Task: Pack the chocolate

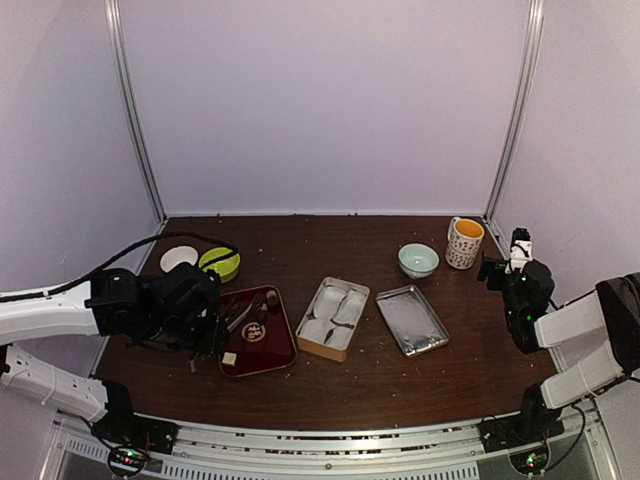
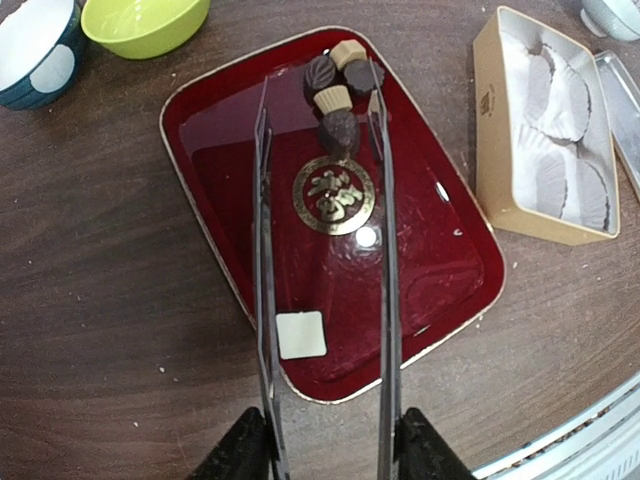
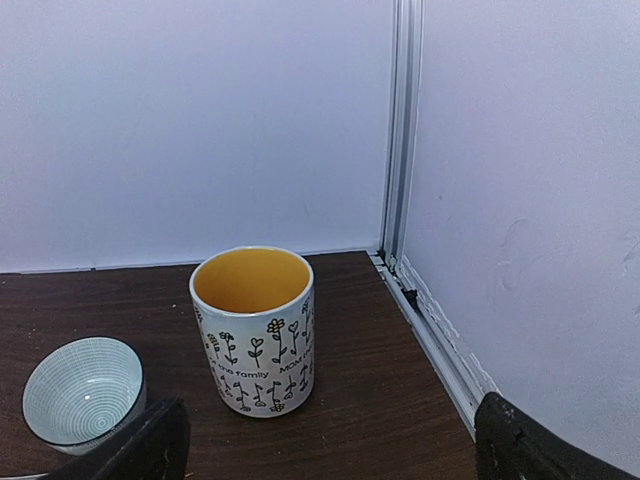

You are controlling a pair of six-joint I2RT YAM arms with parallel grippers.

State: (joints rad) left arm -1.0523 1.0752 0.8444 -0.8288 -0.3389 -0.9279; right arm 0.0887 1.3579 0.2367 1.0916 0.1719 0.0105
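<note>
Several small chocolates [image 2: 338, 128], dark-brown ones and a couple of tan ones, cluster at the far end of a red lacquer tray [image 2: 420, 250] with a gold emblem. My left gripper [image 2: 320, 78] holds out two long metal tines that straddle this cluster; they stand apart and open, touching no piece that I can see. In the top view the tines [image 1: 243, 315] reach over the tray [image 1: 275, 350] toward the chocolates [image 1: 268, 298]. My right gripper [image 3: 335, 450] hangs wide open and empty at the far right [image 1: 515, 255], facing a flowered mug [image 3: 255, 330].
A beige box [image 2: 490, 130] with white paper cups sits right of the tray [image 1: 333, 318], its metal lid [image 1: 411, 320] beyond. A pale square cube [image 2: 301, 335] lies on the tray's near end. Green bowl [image 1: 220, 263], white bowl [image 1: 178, 258], pale-blue bowl [image 1: 418, 260], mug [image 1: 464, 243].
</note>
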